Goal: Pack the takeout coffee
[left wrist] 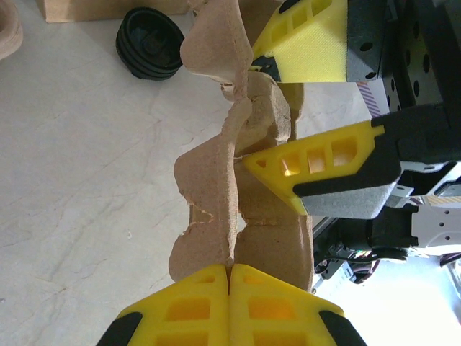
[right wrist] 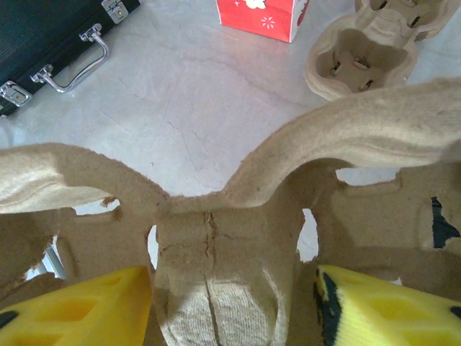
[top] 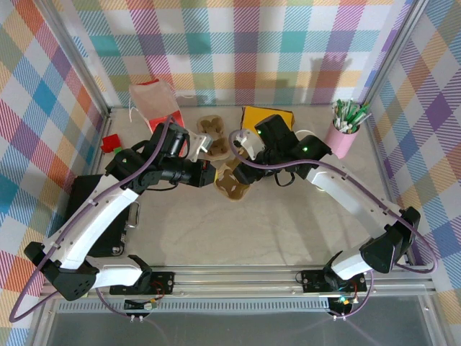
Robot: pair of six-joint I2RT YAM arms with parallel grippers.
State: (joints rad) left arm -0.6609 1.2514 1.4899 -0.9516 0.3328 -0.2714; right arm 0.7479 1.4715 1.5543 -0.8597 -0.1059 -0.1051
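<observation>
Top external view gives no sure place for the takeout coffee; I cannot tell where it stands. Between the two claws a brown cup carrier [top: 234, 184] sits at mid worktop [top: 274, 231].

Left claw [left wrist: 229, 270] has its yellow fingers pressed together, pinching the carrier's thin rim, which rises on edge just ahead of it. Its arm reaches from the near left corner, forward and inward.

Right claw [right wrist: 230, 272] straddles the carrier's middle post. Its fingers are apart, one on each side and close to the cardboard. Its arm arches up from the near right corner, with the wrist turned inward to face the left claw.

Beyond the right claw lie more carriers [right wrist: 364, 54], a red box [right wrist: 263, 14] and a black case [right wrist: 43, 32]. Off that claw's outer side stands a pink cup of pens [top: 342, 133].
</observation>
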